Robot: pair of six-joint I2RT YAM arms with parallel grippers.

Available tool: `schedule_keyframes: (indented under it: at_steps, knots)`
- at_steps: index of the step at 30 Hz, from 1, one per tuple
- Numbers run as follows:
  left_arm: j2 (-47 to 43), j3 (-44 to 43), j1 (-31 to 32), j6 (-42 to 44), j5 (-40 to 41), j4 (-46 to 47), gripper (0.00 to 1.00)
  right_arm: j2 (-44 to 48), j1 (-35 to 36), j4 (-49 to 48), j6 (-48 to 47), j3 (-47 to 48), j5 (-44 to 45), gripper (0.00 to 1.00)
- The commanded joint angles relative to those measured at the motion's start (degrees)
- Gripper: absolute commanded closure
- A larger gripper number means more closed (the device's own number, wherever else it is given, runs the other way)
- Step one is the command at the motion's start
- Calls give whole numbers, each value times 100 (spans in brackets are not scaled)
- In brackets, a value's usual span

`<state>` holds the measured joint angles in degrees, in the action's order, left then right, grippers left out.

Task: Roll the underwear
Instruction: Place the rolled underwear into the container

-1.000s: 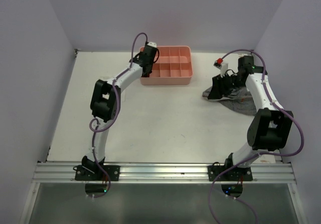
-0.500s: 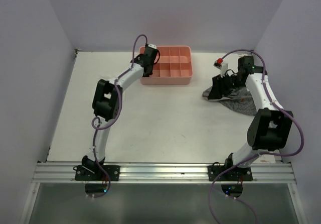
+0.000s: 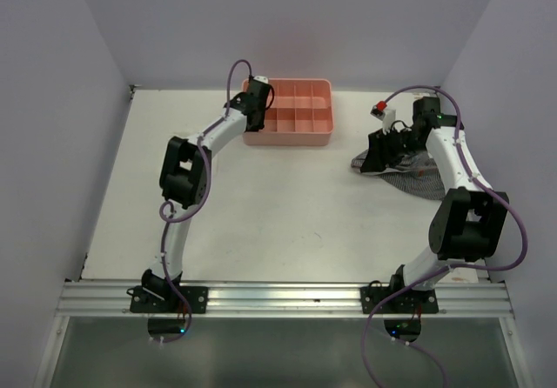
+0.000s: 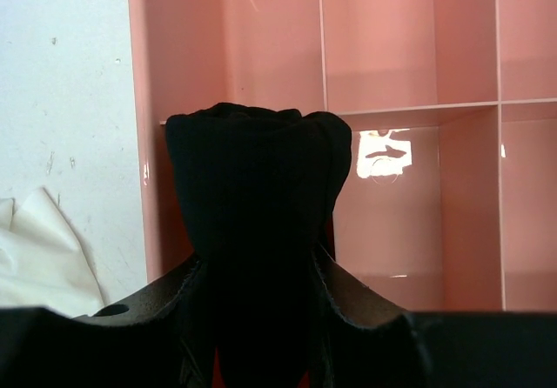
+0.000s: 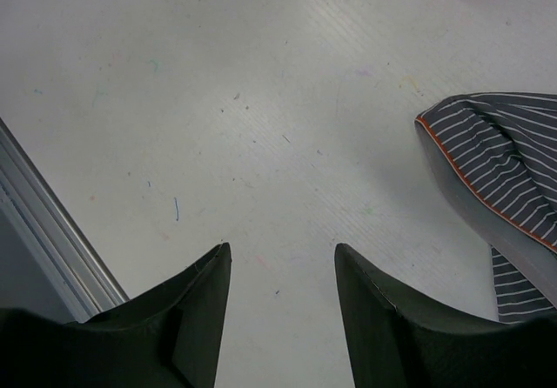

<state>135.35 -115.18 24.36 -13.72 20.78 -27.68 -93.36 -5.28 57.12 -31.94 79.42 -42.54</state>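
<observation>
The underwear (image 4: pixel 257 197) is a black rolled bundle held upright between my left gripper's (image 4: pixel 252 262) fingers. It sits over the near-left compartment of the pink tray (image 4: pixel 144 144). In the top view my left gripper (image 3: pixel 255 117) is at the left end of the pink tray (image 3: pixel 300 139), and the underwear is hidden under it. My right gripper (image 5: pixel 280 253) is open and empty above bare table. In the top view it (image 3: pixel 379 155) is at the right side, beside a grey striped cloth (image 3: pixel 416 179).
The grey striped cloth (image 5: pixel 509 166) with an orange-edged band lies just right of my right gripper. A thin white cloth (image 4: pixel 43 253) lies on the table left of the tray. The tray has several divided compartments. A metal rail (image 3: pixel 278 297) runs along the near edge.
The left arm's elbow has shifted slightly up and right while its gripper stays at the tray's left end. The right arm has not moved.
</observation>
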Motion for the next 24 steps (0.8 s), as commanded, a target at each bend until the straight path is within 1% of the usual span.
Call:
schedule_keyframes:
  at_steps: [1, 3, 4, 5, 8, 9, 11, 17, 20, 24]
  knots:
    - [27, 224, -98, -184, -381, -387, 79, 213, -17, 97, 39, 39, 9, 45]
    - [-26, 189, -98, -167, -364, -387, 72, 213, -17, 88, 39, 39, 1, 45]
    - [-35, 188, -98, -175, -364, -378, 59, 213, -26, 80, 39, 39, 1, 45]
    - [-52, 171, -98, -158, -364, -370, 56, 204, -17, 80, 39, 30, -17, 45]
    - [-79, 109, -89, -62, -294, -343, 55, 204, -26, 80, 57, 30, -43, 45]
    - [-105, 101, -89, -44, -241, -326, 53, 204, -17, 80, 57, 30, -43, 45]
    - [-123, 66, -89, -26, -188, -326, 46, 204, -17, 80, 57, 13, -52, 45]
    - [-202, 4, -89, 53, -39, -308, 39, 231, -26, 45, 83, -31, -114, 45]
    - [-263, 4, -89, 88, -38, -194, 32, 266, -17, 45, 83, -49, -122, 45]
    - [-307, -110, -72, 202, 32, -97, 28, 301, -26, 45, 83, -93, -123, 45]
